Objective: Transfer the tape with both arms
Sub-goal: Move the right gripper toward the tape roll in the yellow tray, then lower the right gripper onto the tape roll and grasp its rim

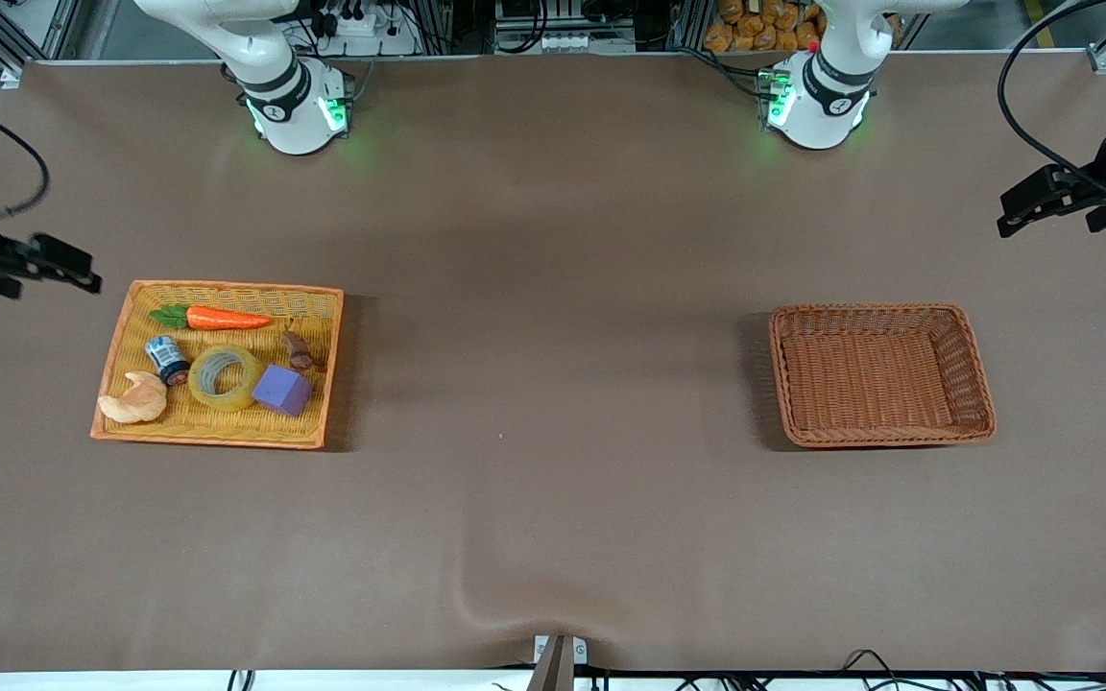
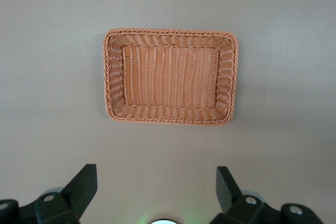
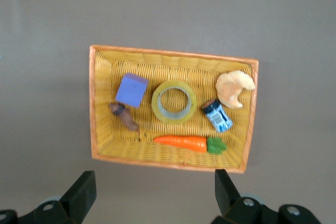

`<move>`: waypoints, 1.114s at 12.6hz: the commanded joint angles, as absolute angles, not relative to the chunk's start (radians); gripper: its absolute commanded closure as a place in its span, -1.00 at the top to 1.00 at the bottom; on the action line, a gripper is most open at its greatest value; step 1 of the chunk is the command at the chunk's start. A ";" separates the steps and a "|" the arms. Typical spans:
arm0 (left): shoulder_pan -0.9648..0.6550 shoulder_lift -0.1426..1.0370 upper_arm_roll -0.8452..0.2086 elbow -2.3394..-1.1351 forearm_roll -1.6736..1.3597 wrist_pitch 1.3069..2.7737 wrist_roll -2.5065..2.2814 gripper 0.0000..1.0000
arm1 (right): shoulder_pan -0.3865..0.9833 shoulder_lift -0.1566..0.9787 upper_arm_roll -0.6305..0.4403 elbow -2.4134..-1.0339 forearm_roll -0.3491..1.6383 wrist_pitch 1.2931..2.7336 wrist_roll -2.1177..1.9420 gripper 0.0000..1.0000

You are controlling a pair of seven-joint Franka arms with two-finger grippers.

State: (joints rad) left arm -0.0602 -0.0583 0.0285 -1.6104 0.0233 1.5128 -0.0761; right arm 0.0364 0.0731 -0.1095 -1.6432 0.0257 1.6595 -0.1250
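**Tape waiting in the yellow tray, both arms up high**

Nearest the front camera we find the yellow tray (image 1: pixel 111 355) and the brown basket (image 1: pixel 980 398), about level with each other. On the front view's clock face the tray sits toward nine o'clock, at the right arm's end of the table (image 1: pixel 553 528); the basket, with nothing in it, sits toward three o'clock at the left arm's end.

Inside the tray, the carrot (image 1: pixel 227 318) lies along the edge farthest from the camera. The tape (image 1: pixel 225 377) lies flat near the tray's middle, touching or nearly touching the purple cube (image 1: pixel 281 390). The croissant toy (image 1: pixel 135 400) fills the corner nearest the camera, the small blue can (image 1: pixel 167 358) rests just beside the tape, and a small brown piece (image 1: pixel 297 349) lies next to the cube.

The right gripper (image 3: pixel 152 195) hovers over the table just outside the tray, fingers spread wide and holding nothing. The left gripper (image 2: pixel 156 190) hangs over the table near the basket, also wide and unloaded.

We judge the task has not begun: the first step, the right arm's pick-up, is in hand. That move calls for descending over the tape and closing across one wall of the ring while keeping clear of the cube and can.
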 commanded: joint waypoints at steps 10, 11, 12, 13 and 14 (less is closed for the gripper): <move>-0.057 -0.040 0.026 -1.586 0.005 1.493 -0.069 1.00 | -0.057 0.406 -0.100 -1.901 -0.012 2.350 -0.601 1.00; -0.057 -0.041 0.026 -1.586 0.005 1.493 -0.072 1.00 | -0.054 0.428 -0.101 -1.902 -0.015 2.352 -0.650 1.00; -0.057 -0.040 0.026 -1.586 0.005 1.493 -0.069 1.00 | -0.067 0.445 -0.101 -1.905 -0.015 2.350 -0.757 1.00; -0.058 -0.040 0.026 -1.586 0.005 1.493 -0.072 1.00 | -0.086 0.478 -0.100 -1.905 -0.014 2.355 -0.837 1.00; -0.066 -0.037 0.026 -1.583 0.005 1.493 -0.078 1.00 | -0.086 0.497 -0.098 -1.905 -0.014 2.356 -0.856 1.00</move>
